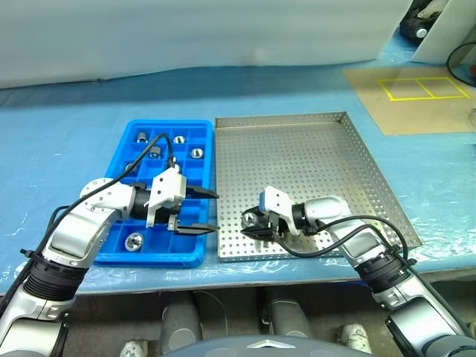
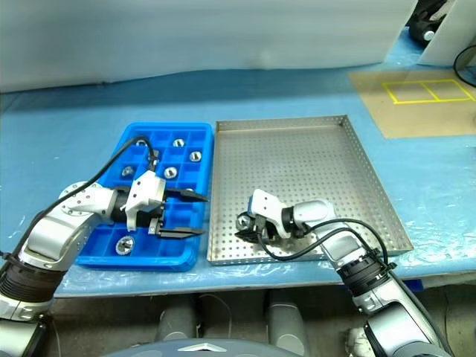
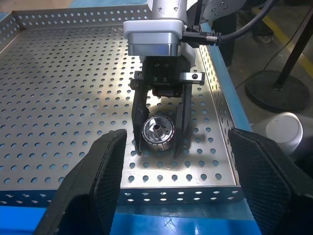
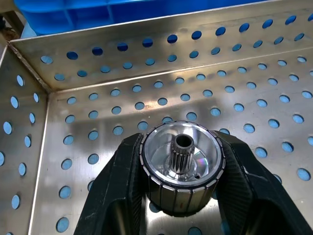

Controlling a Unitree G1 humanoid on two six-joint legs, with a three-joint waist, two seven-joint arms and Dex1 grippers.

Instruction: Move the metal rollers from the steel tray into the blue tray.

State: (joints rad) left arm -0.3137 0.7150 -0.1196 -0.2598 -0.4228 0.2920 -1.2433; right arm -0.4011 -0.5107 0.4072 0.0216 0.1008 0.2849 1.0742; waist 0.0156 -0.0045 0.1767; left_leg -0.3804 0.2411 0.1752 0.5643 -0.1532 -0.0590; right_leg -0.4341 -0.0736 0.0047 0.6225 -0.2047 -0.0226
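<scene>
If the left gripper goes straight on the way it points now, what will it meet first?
Most likely the right gripper, shut on a metal roller in the steel tray. The open left gripper points across at it from over the blue tray; depth is uncertain.

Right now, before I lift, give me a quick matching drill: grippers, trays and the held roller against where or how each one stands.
Things:
1. left gripper
2. right gripper
3. blue tray
4. steel tray

States:
A. holds several rollers in its compartments
B. shut on a roller at the near corner next to the blue tray
C. open, over the blue tray's near edge
D. perforated floor, bare apart from the roller being gripped

Pairs: 1-C, 2-B, 3-A, 4-D
</scene>
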